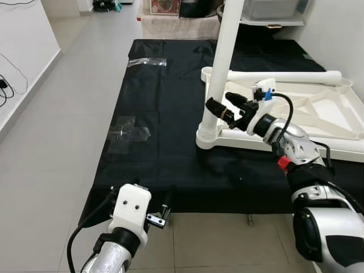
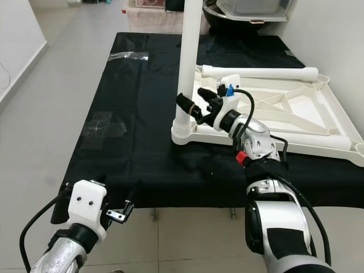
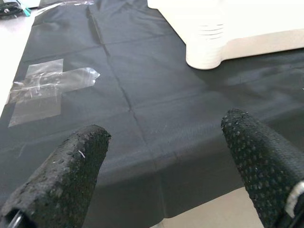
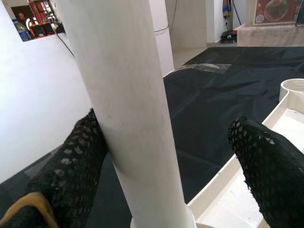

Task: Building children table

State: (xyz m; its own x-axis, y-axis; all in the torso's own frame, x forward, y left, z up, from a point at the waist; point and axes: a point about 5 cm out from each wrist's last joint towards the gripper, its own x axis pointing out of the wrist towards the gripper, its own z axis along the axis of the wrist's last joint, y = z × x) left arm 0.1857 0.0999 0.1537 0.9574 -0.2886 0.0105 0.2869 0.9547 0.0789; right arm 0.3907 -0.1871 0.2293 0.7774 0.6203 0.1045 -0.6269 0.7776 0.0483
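White leg (image 1: 227, 51) stands upright in the upturned table's (image 1: 335, 122) corner socket, centre frame. Right tool (image 1: 219, 109) is spread around it, one finger touching. Left tool (image 3: 166, 161) hangs spread, lower left, over black cloth (image 1: 159, 142).

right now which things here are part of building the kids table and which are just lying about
Part of the job:
- upright white leg
- upturned white tabletop
- loose white leg
- right gripper, open around the upright leg

Lying about:
- clear tape patches
- black cloth
- left gripper, idle
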